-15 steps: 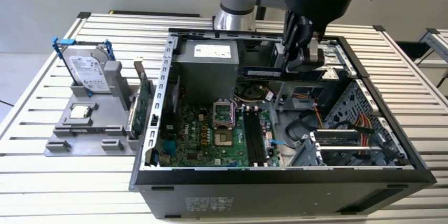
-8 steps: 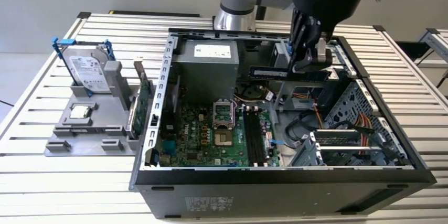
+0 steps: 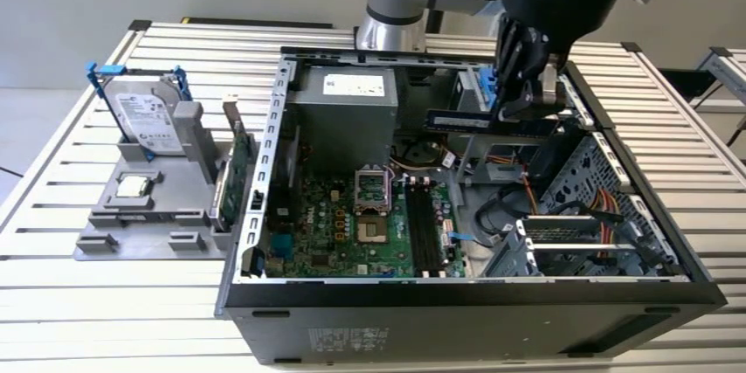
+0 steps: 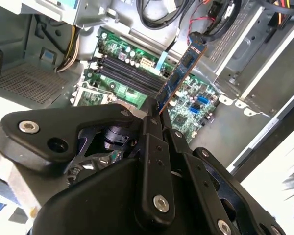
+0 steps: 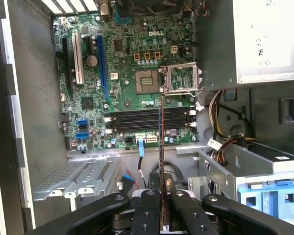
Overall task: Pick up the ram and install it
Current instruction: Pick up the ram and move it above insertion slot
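The ram is pinched by the hand above the open computer case.

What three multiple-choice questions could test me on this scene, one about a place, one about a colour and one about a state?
1. Where is the ram?
A. Lying on the grey stand
B. Held in the air over the open computer case
C. Seated in a motherboard slot

2. What colour is the frame around the silver hard drive?
A. Red
B. Blue
C. Yellow

3. What state is the end effector in?
A. Open and empty
B. Shut on a cable
C. Shut on the ram

Answers:
1 B: the exterior view shows the ram hanging above the inside of the case.
2 B: blue strips edge the drive.
3 C: both wrist views show it clamped on the middle of the ram.
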Robot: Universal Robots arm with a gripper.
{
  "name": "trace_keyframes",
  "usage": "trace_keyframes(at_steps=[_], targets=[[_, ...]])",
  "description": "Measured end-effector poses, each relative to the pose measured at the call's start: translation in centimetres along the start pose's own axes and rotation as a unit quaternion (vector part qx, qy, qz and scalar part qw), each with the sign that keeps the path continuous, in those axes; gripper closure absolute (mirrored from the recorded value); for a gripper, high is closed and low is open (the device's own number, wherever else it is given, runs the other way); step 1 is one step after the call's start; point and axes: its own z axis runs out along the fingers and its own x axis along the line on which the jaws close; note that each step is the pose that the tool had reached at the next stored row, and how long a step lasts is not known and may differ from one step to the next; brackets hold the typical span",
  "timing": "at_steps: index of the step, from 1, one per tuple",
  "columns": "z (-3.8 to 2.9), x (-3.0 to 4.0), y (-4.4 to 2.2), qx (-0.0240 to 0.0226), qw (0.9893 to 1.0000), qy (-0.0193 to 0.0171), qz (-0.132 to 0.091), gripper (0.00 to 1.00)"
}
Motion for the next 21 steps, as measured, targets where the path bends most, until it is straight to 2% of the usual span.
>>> trace_keyframes(at_steps=[16, 21], targets=[[0.0, 0.0, -0.02, 0.0, 1.0, 0.0, 0.001, 1.0], [0.0, 0.0, -0.03, 0.0004, 0.9998, 0.0002, 0.019, 1.0]])
